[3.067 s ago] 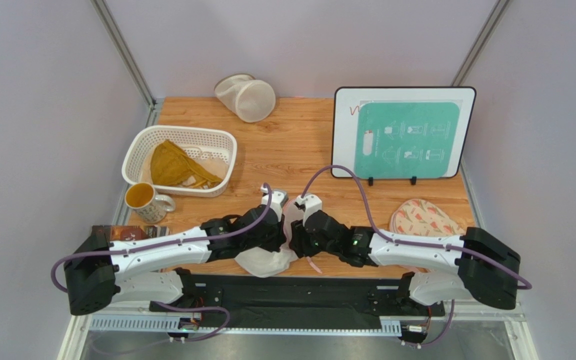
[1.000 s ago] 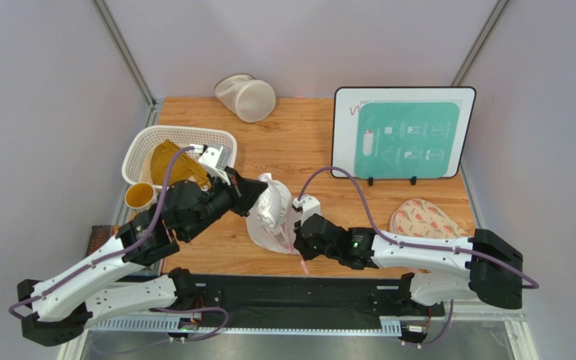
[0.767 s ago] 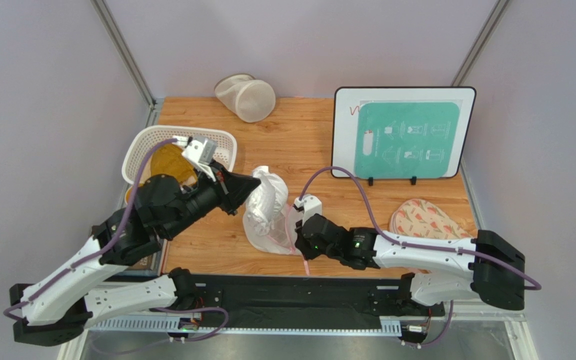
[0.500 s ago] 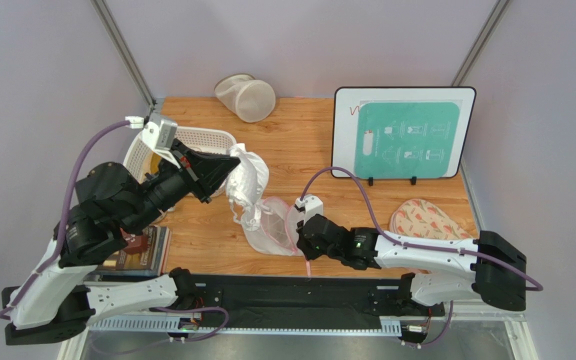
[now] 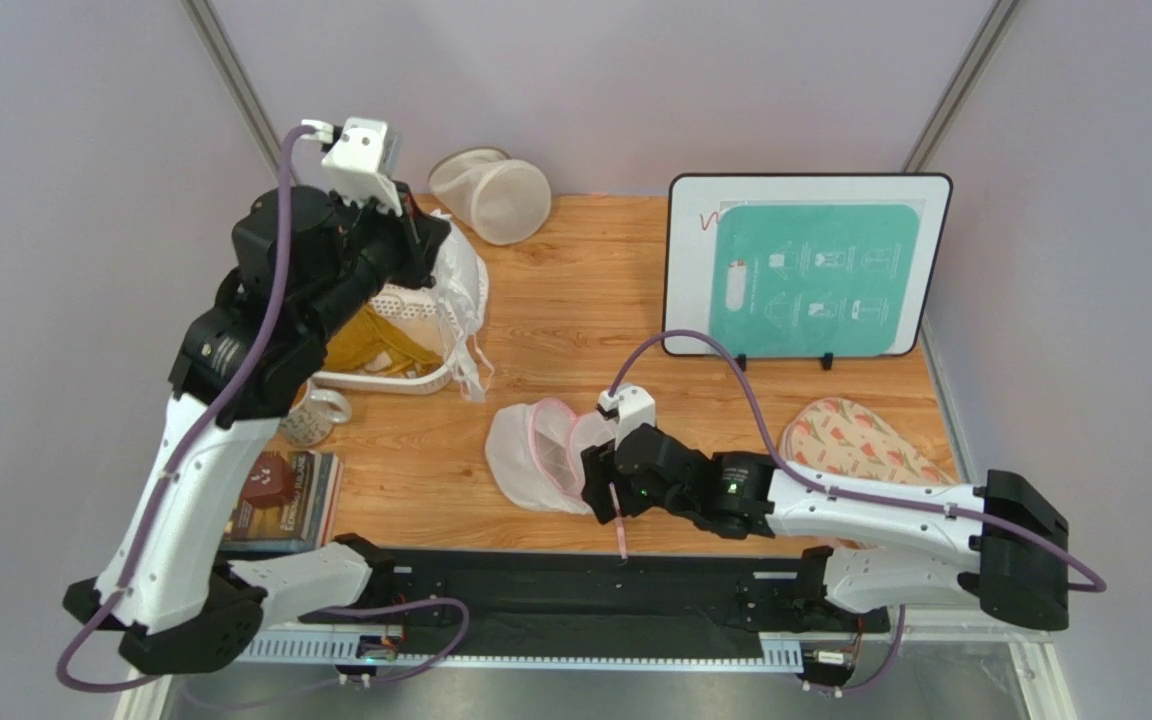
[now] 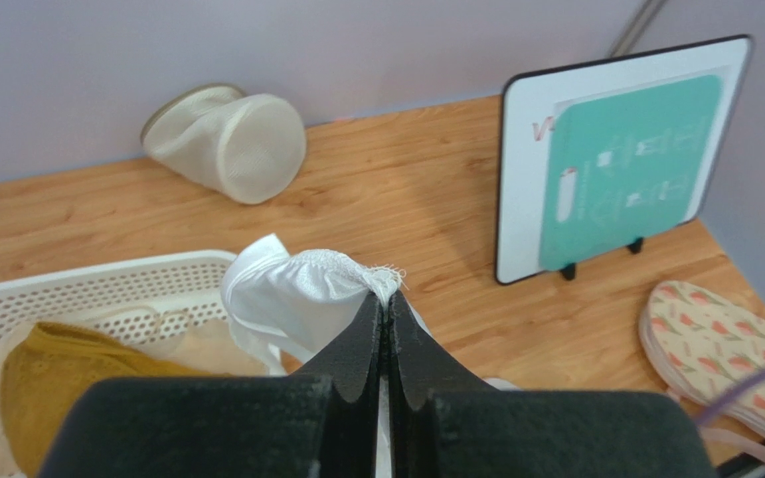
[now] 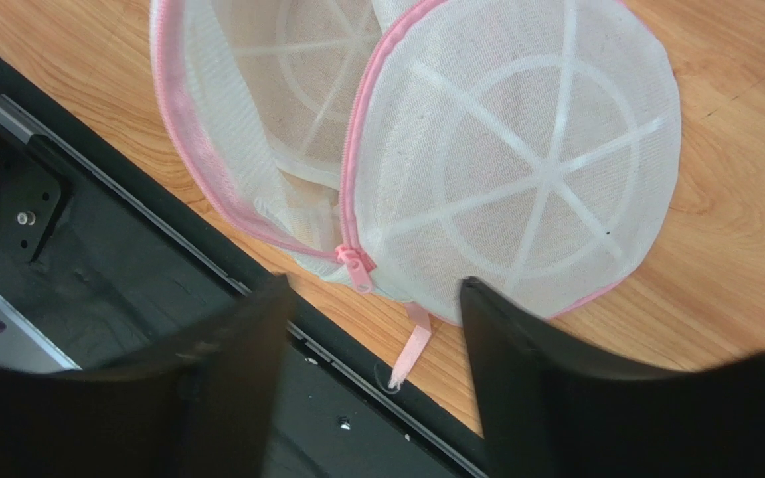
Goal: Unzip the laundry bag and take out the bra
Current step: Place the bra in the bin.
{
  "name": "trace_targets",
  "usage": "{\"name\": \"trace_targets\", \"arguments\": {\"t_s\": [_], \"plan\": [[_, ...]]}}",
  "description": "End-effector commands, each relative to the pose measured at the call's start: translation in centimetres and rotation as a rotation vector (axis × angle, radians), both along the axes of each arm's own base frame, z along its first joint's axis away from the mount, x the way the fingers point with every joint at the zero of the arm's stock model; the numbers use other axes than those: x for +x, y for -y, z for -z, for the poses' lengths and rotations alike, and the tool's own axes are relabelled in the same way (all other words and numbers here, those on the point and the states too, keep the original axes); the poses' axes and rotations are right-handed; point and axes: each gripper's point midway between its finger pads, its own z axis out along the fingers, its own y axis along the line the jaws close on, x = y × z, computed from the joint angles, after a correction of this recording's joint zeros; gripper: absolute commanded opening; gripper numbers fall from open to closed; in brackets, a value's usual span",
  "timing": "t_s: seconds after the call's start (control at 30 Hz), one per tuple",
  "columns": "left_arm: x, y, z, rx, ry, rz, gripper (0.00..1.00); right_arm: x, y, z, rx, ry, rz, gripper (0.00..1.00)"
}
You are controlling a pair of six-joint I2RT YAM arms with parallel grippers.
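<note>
Use the white basket (image 5: 414, 380) as your reference for every position below.

**Left arm.** The left gripper (image 6: 384, 304) is raised over the basket's right-hand end. Its jaws are pressed together on a fold of the bra (image 6: 292, 289), and the wrist view shows a lace edge pinched at the fingertips. In the top view the bra (image 5: 462, 293) hangs across the basket's right rim. One thin strap dangles in the air just outside that rim. The left arm covers most of the basket's far half, so you cannot see how much of the garment lies behind it. A mustard-yellow garment (image 5: 372, 342) shows partly inside the basket. A mug (image 5: 312, 413) at the basket's near left corner is mostly hidden by the same arm.

**Right arm.** The laundry bag (image 5: 537, 450) lies on the table to the right of the basket, nearer the arm bases. It is unzipped, with its two mesh halves splayed apart. The right gripper (image 7: 372, 289) sits farther right of the basket, at the bag's near edge. Its jaws are parted with nothing clamped between them. The zipper pull (image 7: 357, 264) lies just off the fingertips. The fingers are blurred and cut off by the frame, so you cannot tell whether they touch the mesh.

**Surroundings.** A cream cylindrical bag (image 5: 495, 195) lies on its side beyond the basket's far right corner. A patterned pink cloth (image 5: 845, 435) lies well to the right of the basket, partly covered by the right arm.
</note>
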Motion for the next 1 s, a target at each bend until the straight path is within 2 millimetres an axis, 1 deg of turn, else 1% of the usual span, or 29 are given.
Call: {"name": "trace_targets", "arguments": {"t_s": [0.0,0.03,0.07,0.1,0.13,0.17,0.2,0.23,0.27,0.3,0.33,0.4,0.43,0.5,0.53,0.57,0.63,0.67,0.73,0.77,0.83,0.87,0.93,0.97], "plan": [[2.6,-2.0,-1.3,0.029,0.017,-0.031,0.00,0.5,-0.3,-3.7,0.057,0.059,-0.005,0.75],[3.1,-2.3,-1.4,0.036,0.018,-0.039,0.00,0.4,-0.2,-3.9,0.058,0.063,-0.007,0.79],[3.6,-3.2,-2.5,0.026,0.040,-0.070,0.00,0.4,0.1,-4.4,0.066,0.070,-0.006,0.84],[4.5,-3.3,-2.2,0.035,0.025,-0.080,0.00,0.4,0.2,-4.8,0.071,0.077,-0.009,0.85],[5.1,-4.0,-2.4,0.037,0.029,-0.108,0.00,0.4,0.5,-4.9,0.066,0.080,-0.006,0.87],[5.8,-4.3,-2.7,0.048,0.036,-0.120,0.00,0.4,0.7,-5.2,0.068,0.085,-0.006,0.89],[6.2,-4.7,-2.8,0.052,0.035,-0.133,0.00,0.3,0.9,-5.8,0.085,0.095,-0.007,0.89],[6.7,-5.5,-2.9,0.059,0.035,-0.160,0.00,0.4,1.2,-6.1,0.088,0.104,-0.004,0.90],[7.3,-5.9,-2.8,0.068,0.029,-0.174,0.00,0.4,1.6,-6.2,0.083,0.108,0.001,0.90],[7.6,-6.3,-2.8,0.072,0.026,-0.187,0.00,0.4,2.0,-6.9,0.099,0.121,0.005,0.90],[8.1,-7.2,-2.7,0.072,0.022,-0.212,0.00,0.3,2.2,-7.0,0.101,0.126,0.003,0.91],[8.9,-7.9,-2.1,0.077,0.007,-0.233,0.00,0.4,2.8,-7.4,0.104,0.140,0.015,0.91],[9.4,-8.6,-1.6,0.085,-0.003,-0.253,0.00,0.4,3.3,-8.0,0.117,0.150,0.016,0.91],[10.7,-9.3,-0.1,0.105,-0.035,-0.273,0.00,0.3,3.7,-8.4,0.127,0.157,0.021,0.91],[11.2,-10.0,0.5,0.109,-0.049,-0.297,0.00,0.2,4.1,-8.9,0.142,0.164,0.023,0.91],[12.3,-10.2,2.1,0.122,-0.078,-0.302,0.00,0.1,4.3,-9.1,0.150,0.164,0.026,0.91],[13.6,-10.9,4.0,0.146,-0.115,-0.317,0.00,-0.1,4.7,-9.3,0.157,0.164,0.026,0.91],[14.7,-11.0,6.1,0.165,-0.164,-0.317,0.00,-0.1,5.0,-9.5,0.168,0.168,0.030,0.91],[15.7,-11.7,8.2,0.189,-0.217,-0.329,0.00,-0.3,5.2,-9.5,0.170,0.165,0.031,0.91],[16.5,-11.9,10.1,0.200,-0.262,-0.330,0.00,-0.3,5.5,-9.7,0.175,0.170,0.035,0.91],[17.1,-12.3,12.0,0.211,-0.303,-0.339,0.00,-0.3,5.6,-9.5,0.174,0.169,0.039,0.91],[17.4,-12.5,13.8,0.218,-0.339,-0.341,0.00,-0.3,5.6,-9.4,0.175,0.168,0.038,0.91],[17.6,-12.7,15.7,0.218,-0.383,-0.346,0.00,-0.2,5.6,-9.4,0.173,0.169,0.042,0.91],[17.4,-12.8,17.3,0.217,-0.423,-0.350,0.00,-0.2,5.6,-9.3,0.170,0.169,0.043,0.91]]}}
